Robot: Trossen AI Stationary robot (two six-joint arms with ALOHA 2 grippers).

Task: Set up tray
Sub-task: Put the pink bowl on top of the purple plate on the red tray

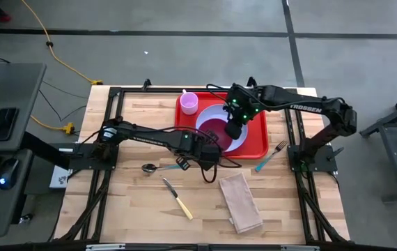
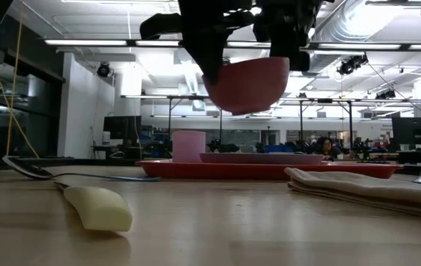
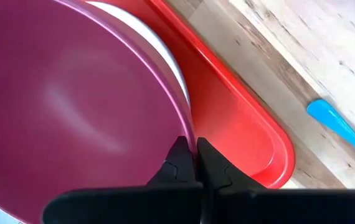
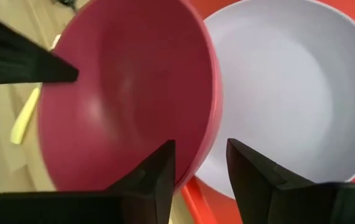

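Note:
A maroon bowl (image 1: 211, 130) (image 2: 246, 83) hangs in the air over the lavender plate (image 1: 221, 111) (image 4: 289, 93). The plate lies on the red tray (image 1: 258, 132) (image 2: 196, 170), and a pink cup (image 1: 189, 103) stands at the tray's far left corner. My left gripper (image 1: 209, 145) (image 3: 195, 155) is shut on the bowl. My right gripper (image 1: 235, 130) (image 4: 199, 168) is open above the bowl's other side. One of its fingers stands over the bowl's inside and the other outside the rim (image 4: 210, 134); no touch shows. My left gripper pinches the bowl's rim (image 3: 190, 134) on its near-left side, one finger inside the bowl and one outside. The fingers come slanting from the table's near-left side. The bowl is lifted clear above the plate and tray, slightly tilted.
On the wood in front of the tray lie a spoon (image 1: 150, 167), a cream-handled knife (image 1: 177, 199) (image 2: 100, 207) and a folded tan napkin (image 1: 240, 202) (image 2: 358, 188). A blue-handled fork (image 1: 274, 155) lies right of the tray. A desk with a keyboard and mouse stands off the table's left.

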